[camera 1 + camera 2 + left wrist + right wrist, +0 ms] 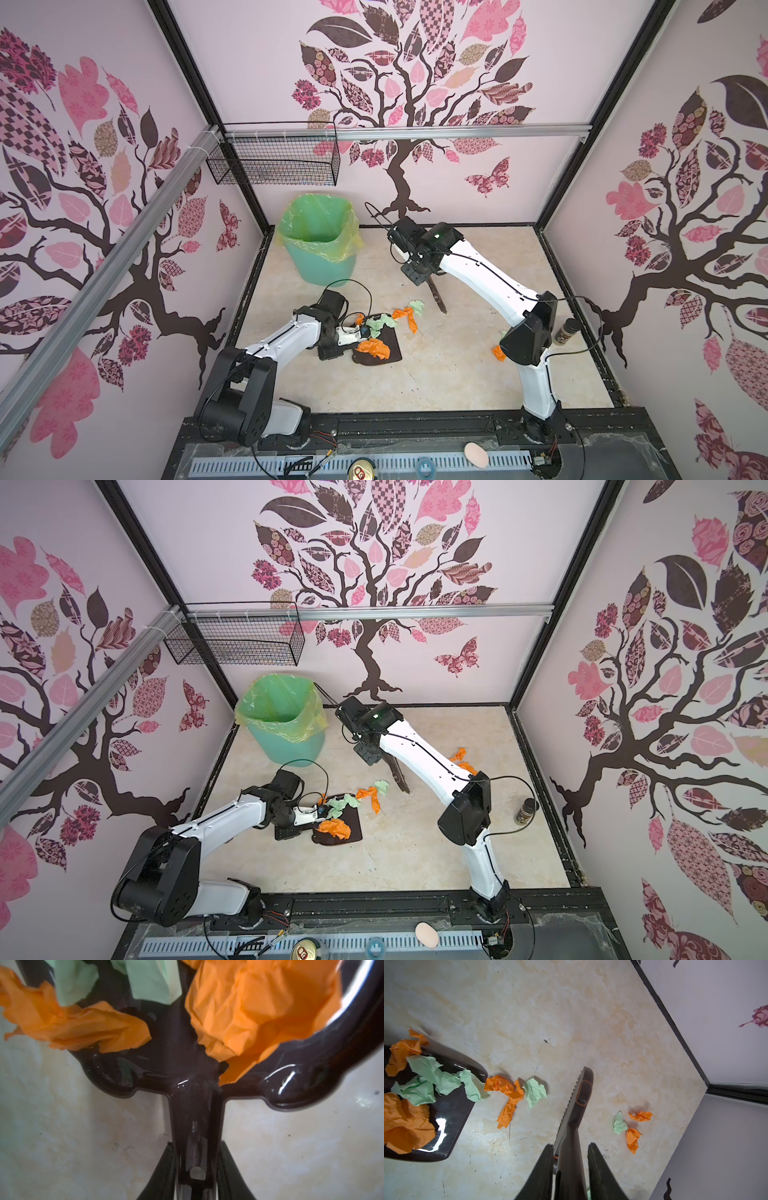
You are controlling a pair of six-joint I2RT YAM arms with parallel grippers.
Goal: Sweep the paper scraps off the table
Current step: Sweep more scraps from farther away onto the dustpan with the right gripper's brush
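Observation:
A dark brown dustpan (394,351) (356,834) lies on the beige table (436,374). Orange and green paper scraps (374,348) (259,1007) are piled in it. My left gripper (353,338) (196,1144) is shut on the dustpan's handle (195,1118). More scraps (407,316) (508,1095) lie on the table just past the pan's open edge. My right gripper (419,276) (570,1144) is shut on a dark brush (438,300) (581,1093), which points down at the table to the right of those scraps. A further group of scraps (631,1126) (461,759) lies beyond the brush, near the right arm.
A teal bin (328,266) with a yellow liner stands at the back left of the table. A small brown jar (566,331) stands near the right edge. One orange scrap (498,352) lies beside the right arm's elbow. A wire basket (274,160) hangs on the back wall.

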